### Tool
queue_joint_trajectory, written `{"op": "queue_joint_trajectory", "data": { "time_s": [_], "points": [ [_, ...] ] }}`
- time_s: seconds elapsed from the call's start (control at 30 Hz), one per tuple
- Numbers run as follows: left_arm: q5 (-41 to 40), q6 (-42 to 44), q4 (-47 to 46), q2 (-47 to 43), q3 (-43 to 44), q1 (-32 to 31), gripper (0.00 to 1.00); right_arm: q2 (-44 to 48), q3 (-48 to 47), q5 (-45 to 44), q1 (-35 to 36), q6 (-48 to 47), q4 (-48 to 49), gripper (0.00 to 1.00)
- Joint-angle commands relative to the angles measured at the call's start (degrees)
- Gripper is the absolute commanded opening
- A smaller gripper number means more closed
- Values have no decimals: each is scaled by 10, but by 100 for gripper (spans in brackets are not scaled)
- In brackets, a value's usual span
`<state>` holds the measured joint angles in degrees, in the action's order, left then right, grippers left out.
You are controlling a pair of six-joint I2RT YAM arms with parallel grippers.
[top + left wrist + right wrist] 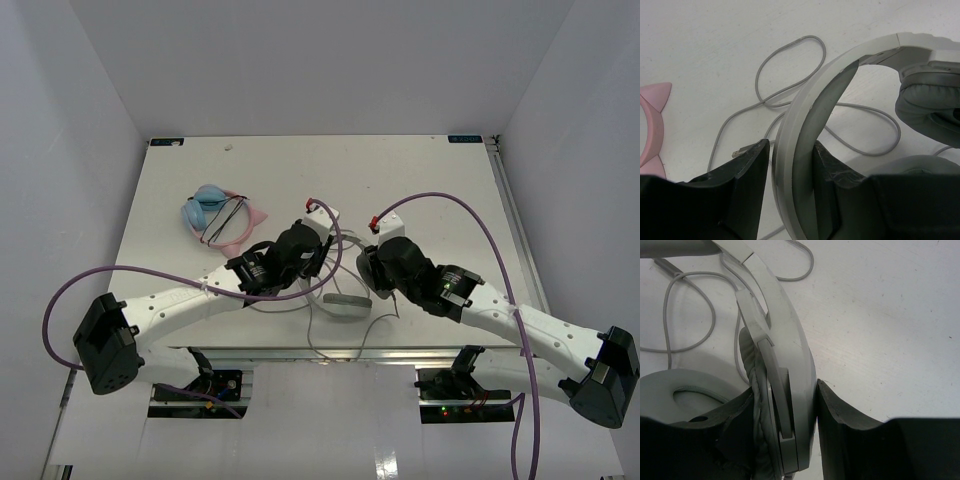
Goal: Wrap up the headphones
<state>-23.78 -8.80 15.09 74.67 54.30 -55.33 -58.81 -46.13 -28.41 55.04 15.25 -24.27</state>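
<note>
Holding headphones (345, 306) between both arms, with the arch running gripper to gripper. Right gripper (785, 390) pinches the band beside one cup. Left gripper (792, 150) straddles the band's other side, and I cannot tell if it is clamped. Loose cable (807, 37) sprawls beyond the band, nearer my left arm.

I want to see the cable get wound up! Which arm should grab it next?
Probably left. The cable loops on the table right by the left gripper, its end beside a finger. The right gripper clamps the headphones at an ear cup, steadying them.
</note>
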Motion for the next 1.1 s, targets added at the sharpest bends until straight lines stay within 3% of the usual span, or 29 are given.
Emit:
{"op": "queue_joint_trajectory", "data": {
  "time_s": [0.0, 0.47, 0.8, 0.9, 1.03, 1.07],
  "points": [
    [-18, 2, 10, -5, 20, -4, 49, 2, -11, -1, 4, 20, 42, 8],
    [-41, -6, 40, 47, 38, -14, 47, -6, -12, -2, 4, 21, 42, 8],
    [-47, -19, 38, 49, 41, -19, 15, -11, -13, 4, 4, 21, 41, 9],
    [-42, -26, 39, 46, 43, -19, 2, -15, -15, 11, 4, 17, 44, 21],
    [-64, -49, 51, 37, 43, -19, 0, -22, -23, 40, 5, 4, 48, 41],
    [-72, -58, 59, 31, 48, -19, 0, -19, -26, 44, 6, -5, 52, 49]
  ]
}}
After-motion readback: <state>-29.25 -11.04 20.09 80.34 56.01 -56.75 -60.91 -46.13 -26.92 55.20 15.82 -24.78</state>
